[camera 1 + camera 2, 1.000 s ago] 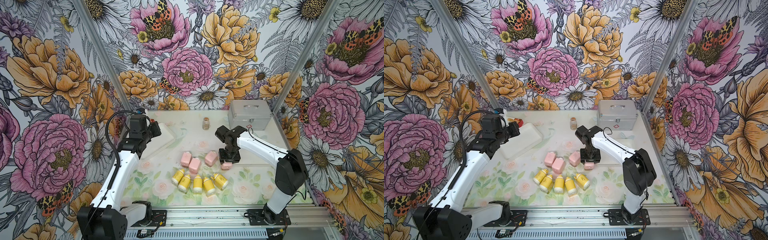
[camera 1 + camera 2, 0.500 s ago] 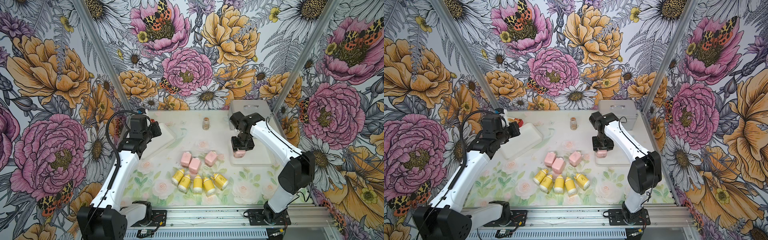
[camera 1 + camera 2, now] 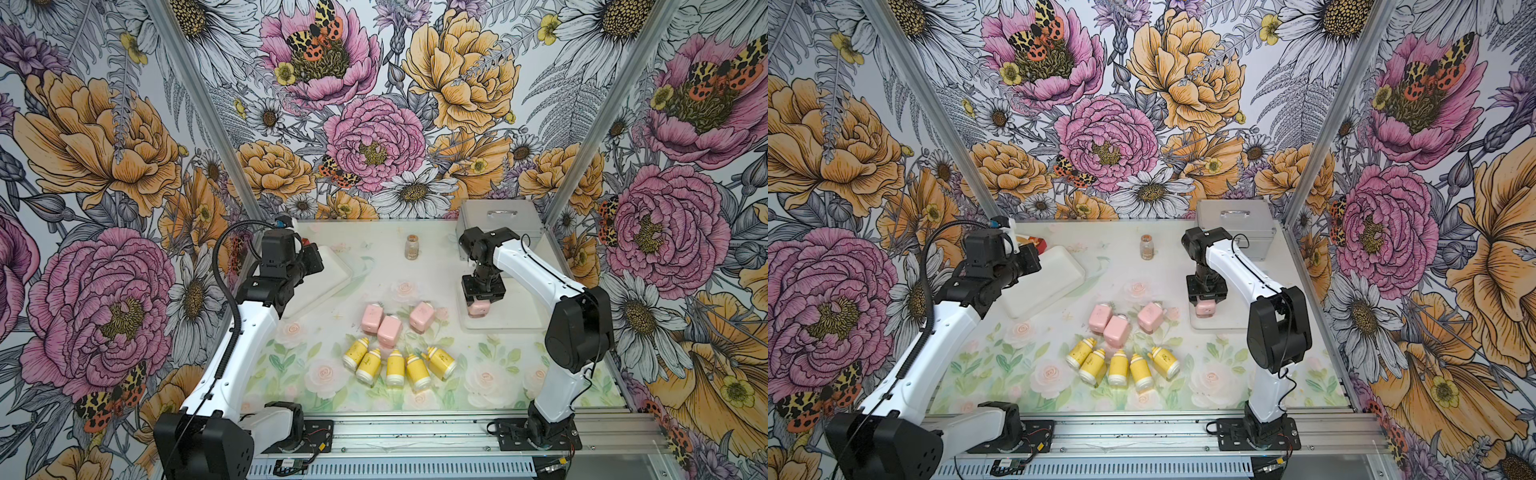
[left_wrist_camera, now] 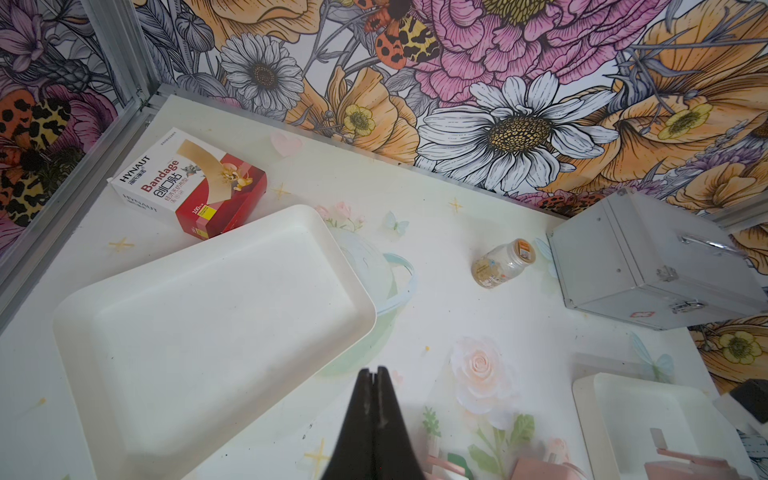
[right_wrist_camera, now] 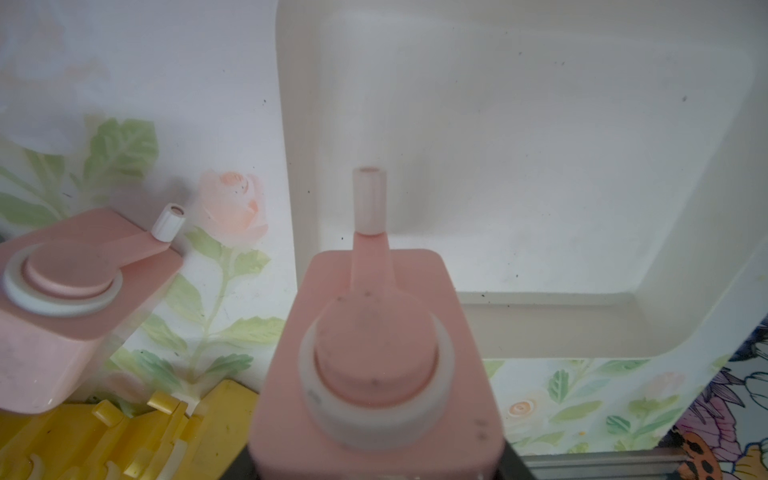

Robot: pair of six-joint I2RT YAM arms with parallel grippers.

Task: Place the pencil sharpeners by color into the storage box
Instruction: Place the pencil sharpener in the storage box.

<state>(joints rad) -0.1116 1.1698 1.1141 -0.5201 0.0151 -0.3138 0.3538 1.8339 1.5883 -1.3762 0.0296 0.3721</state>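
Observation:
My right gripper (image 3: 481, 302) is shut on a pink pencil sharpener (image 3: 478, 311) and holds it upright over the near left corner of a white storage box (image 3: 519, 326) at the right. In the right wrist view the held sharpener (image 5: 374, 353) hangs over the box's rim (image 5: 286, 166). Three more pink sharpeners (image 3: 390, 330) lie mid-table, with several yellow bottle-shaped ones (image 3: 395, 368) in a row in front of them. My left gripper (image 4: 376, 372) is shut and empty, beside a second white storage box (image 4: 208, 311) at the left.
A small clear jar (image 3: 411, 247) stands at the back centre. A silver metal case (image 3: 500, 220) sits in the back right corner. A red and white bandage box (image 4: 191, 183) lies behind the left storage box. An aluminium rail (image 3: 415, 432) runs along the front.
My right gripper has carried the pink sharpener from beside the pink group rightward over the right storage box, then come a little lower. The left arm has not moved.

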